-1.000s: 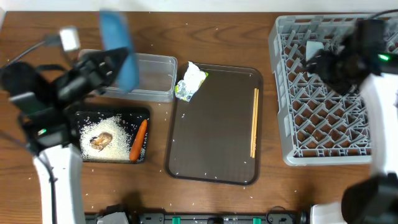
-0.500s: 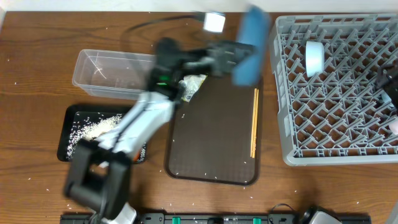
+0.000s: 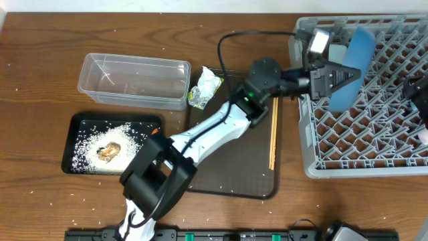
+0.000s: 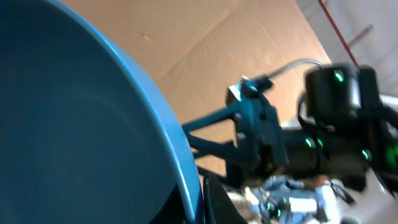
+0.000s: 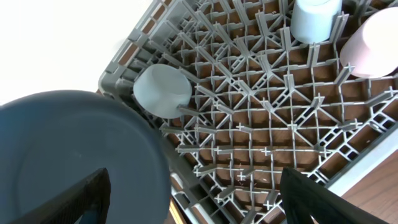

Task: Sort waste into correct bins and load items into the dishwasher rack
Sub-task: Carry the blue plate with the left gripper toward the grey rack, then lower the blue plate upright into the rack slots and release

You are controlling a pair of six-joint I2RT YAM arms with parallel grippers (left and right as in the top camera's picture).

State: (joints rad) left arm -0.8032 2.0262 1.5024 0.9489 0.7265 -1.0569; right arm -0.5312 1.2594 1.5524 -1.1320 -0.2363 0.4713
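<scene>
While it hung over the dishwasher rack [image 3: 348, 169], blue plate [image 3: 349, 60]: stood on edge above the rack's left side, toward the far corner, tilted so that its rim could drop between pegs; whether it touched the pegs could not be told.
Left gripper [image 3: 340, 77]: fingers pressed together on the plate's rim; the arm stretched across the brown serving tray [image 3: 227, 134] to reach the rack.
Right gripper [image 5: 199, 202]: fingers spread wide with nothing between them, hovering over the lattice, probably to keep clear of the plate.
Rack contents: white bowl [image 5: 163, 92] on its side against the pegs; pale-blue cup [image 5: 314, 18] and pink cup [image 5: 376, 40] standing among the pegs further along.
Chopsticks [image 3: 273, 130]: lay along the serving tray's right edge, not yet loaded.
Wrapper [image 3: 204, 88]: crumpled, on the serving tray's far left corner; in no bin.
Black tray [image 3: 69, 144]: held rice grains [image 3: 90, 140] and a brown food lump [image 3: 109, 152].
Stage, as judged: plate loading in hand; chopsticks and wrapper outstanding.
</scene>
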